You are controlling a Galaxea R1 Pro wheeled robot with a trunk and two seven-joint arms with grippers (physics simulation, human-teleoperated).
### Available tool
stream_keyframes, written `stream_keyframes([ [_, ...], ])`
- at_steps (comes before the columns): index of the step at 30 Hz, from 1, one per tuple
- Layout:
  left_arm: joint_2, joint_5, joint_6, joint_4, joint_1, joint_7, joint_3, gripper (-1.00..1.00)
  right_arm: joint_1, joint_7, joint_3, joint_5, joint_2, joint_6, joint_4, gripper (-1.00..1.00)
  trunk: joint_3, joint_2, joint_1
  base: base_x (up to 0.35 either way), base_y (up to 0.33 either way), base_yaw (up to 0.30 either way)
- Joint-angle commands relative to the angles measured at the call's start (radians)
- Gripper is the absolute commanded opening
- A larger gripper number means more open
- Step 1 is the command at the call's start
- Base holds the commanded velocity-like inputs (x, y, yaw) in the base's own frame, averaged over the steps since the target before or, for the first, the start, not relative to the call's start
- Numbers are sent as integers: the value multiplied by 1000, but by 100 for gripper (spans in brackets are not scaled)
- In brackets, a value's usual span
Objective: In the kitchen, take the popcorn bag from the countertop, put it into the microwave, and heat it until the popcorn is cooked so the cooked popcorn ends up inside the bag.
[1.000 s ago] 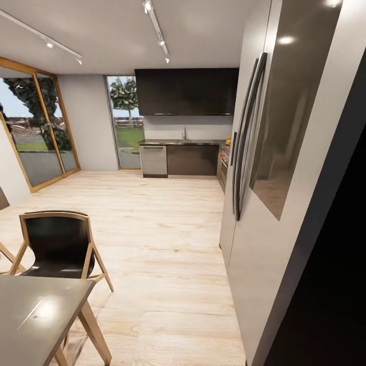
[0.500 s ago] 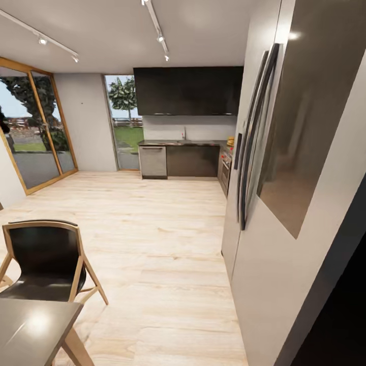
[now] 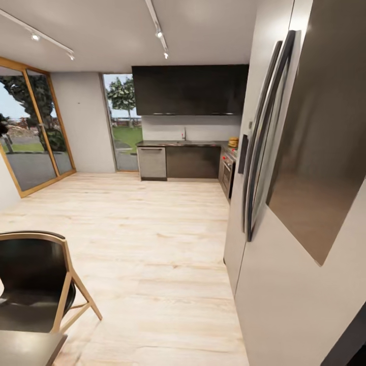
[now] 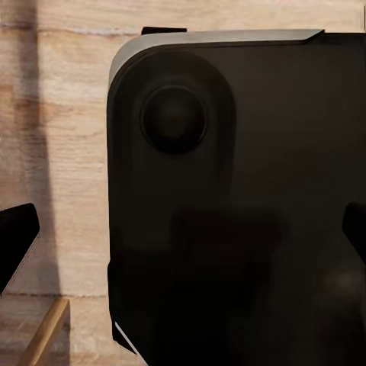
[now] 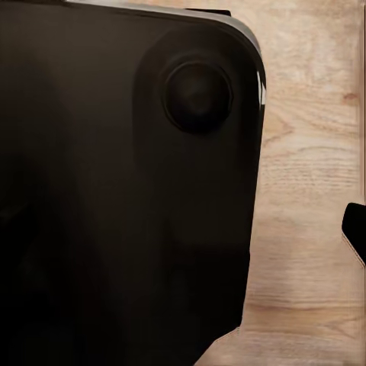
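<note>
Popcorn bag [image 3: 233, 142] sits on far countertop [image 3: 178, 143] across floor [image 3: 152, 244].

Pale wood-grain floor [image 3: 152, 244], dark brown cabinets [image 3: 188, 89], possibly mustard-tan popcorn bag [image 3: 233, 142]

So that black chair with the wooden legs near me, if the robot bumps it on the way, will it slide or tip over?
The chair would probably slide rather than tip: its wooden legs splay outward, giving a wide stance. It stands on smooth light wood floor, which likely offers little grip. Its thin frame and shell seat suggest it is fairly light, so even a soft nudge could shift it.
</note>
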Motion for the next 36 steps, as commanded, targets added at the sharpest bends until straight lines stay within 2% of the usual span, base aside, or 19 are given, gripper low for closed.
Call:
stream_keyframes([
  [1, 0, 3, -2, 0, 0, 0, 0, 100, 0, 0, 1, 2, 0, -3, 0, 100, -1, 0, 1, 284, 0, 0],
  [36, 0, 3, -2, 0, 0, 0, 1, 100, 0, 0, 1, 3, 1, -3, 0, 100, -1, 0, 1, 298, 0, 0],
])
